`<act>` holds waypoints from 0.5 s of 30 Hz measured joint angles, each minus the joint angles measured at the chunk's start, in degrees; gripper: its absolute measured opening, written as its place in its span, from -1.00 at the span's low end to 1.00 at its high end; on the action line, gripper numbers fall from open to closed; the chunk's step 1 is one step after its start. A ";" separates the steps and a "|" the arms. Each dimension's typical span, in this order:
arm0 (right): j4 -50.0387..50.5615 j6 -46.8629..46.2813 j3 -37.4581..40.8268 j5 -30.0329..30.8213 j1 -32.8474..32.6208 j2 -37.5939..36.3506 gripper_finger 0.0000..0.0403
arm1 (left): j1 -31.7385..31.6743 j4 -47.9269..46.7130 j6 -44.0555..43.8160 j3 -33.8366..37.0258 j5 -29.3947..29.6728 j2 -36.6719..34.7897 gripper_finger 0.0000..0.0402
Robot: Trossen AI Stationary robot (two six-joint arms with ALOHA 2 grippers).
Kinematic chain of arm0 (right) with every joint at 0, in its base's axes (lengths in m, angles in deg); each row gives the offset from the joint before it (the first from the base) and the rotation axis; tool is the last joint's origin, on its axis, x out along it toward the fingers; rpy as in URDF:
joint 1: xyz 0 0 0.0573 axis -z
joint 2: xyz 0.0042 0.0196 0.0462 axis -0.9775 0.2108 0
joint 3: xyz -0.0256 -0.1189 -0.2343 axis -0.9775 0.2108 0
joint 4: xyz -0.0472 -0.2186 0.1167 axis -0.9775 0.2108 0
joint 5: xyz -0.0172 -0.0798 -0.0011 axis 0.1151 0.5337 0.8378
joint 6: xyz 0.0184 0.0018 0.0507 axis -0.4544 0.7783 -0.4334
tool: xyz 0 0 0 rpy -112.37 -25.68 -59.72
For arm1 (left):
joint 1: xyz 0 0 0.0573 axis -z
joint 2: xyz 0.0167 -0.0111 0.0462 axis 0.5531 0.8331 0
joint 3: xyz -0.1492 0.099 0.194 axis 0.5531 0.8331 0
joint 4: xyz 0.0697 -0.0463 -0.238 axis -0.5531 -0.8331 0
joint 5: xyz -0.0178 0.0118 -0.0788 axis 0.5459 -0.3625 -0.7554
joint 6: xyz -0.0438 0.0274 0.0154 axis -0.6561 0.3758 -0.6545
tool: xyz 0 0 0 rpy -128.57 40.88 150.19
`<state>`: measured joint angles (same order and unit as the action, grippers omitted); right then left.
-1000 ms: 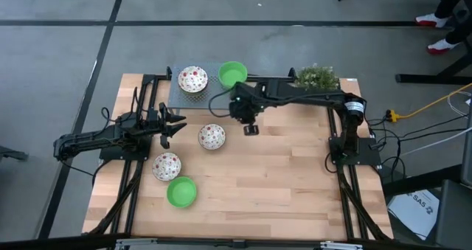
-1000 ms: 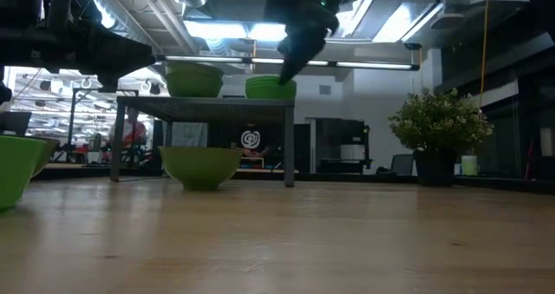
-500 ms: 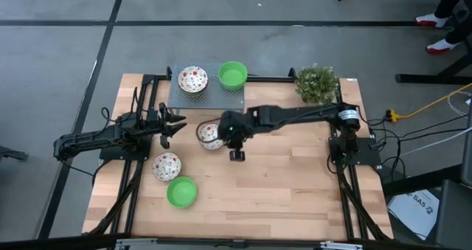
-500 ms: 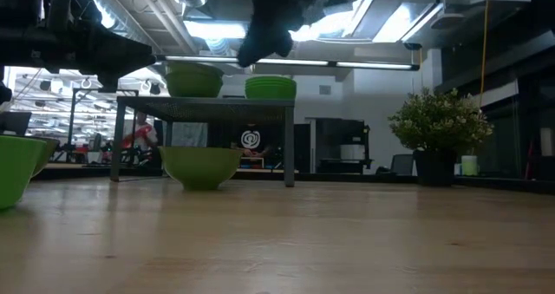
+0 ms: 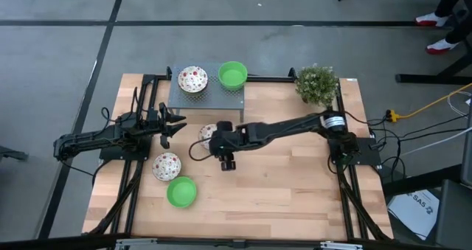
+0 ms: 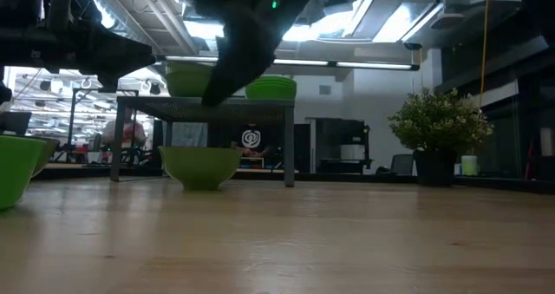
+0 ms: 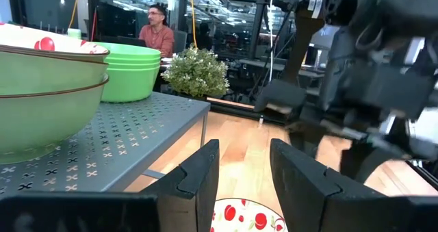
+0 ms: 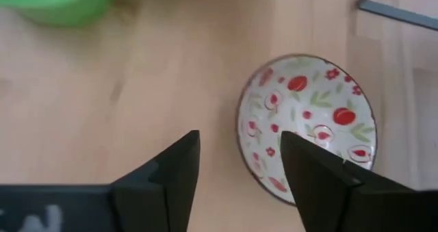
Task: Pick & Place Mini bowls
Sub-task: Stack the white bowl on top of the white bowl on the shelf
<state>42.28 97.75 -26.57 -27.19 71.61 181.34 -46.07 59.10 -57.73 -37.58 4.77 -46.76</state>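
Note:
A grey perforated stand [image 5: 206, 94] at the far edge carries a speckled bowl stack [image 5: 192, 79] and a green bowl stack [image 5: 232, 74]. On the table sit a speckled bowl [image 5: 208, 131], another speckled bowl [image 5: 167, 166] and a green bowl [image 5: 181, 192], each on its base. My right gripper [image 8: 239, 167] is open and hovers over the near rim of the first speckled bowl [image 8: 308, 126], clear of it in the low view [image 6: 217, 90]. My left gripper [image 5: 173, 125] waits open at the table's left, pointing at the same bowl [image 7: 250, 215].
A bushy potted plant [image 5: 317, 82] stands at the far right corner. The stand's leg [image 8: 397, 9] is close to the right gripper. My right arm [image 5: 280, 130] stretches across the table's middle. Bare wood lies toward the near and right sides. A person [image 7: 161, 33] sits beyond the table.
My right gripper has swung from beside the green bowl stack on the stand toward the table's left and near edge, and has come down over the speckled bowl in front of the stand. No bowl has moved.

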 joint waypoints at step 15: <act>-8.15 5.21 0.00 0.71 0.49 8.84 -0.09 | 0.00 0.02 0.00 0.00 0.00 0.00 -0.38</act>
<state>34.12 102.95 -26.57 -26.48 72.10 190.18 -46.07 59.12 -57.73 -37.58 4.77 -46.76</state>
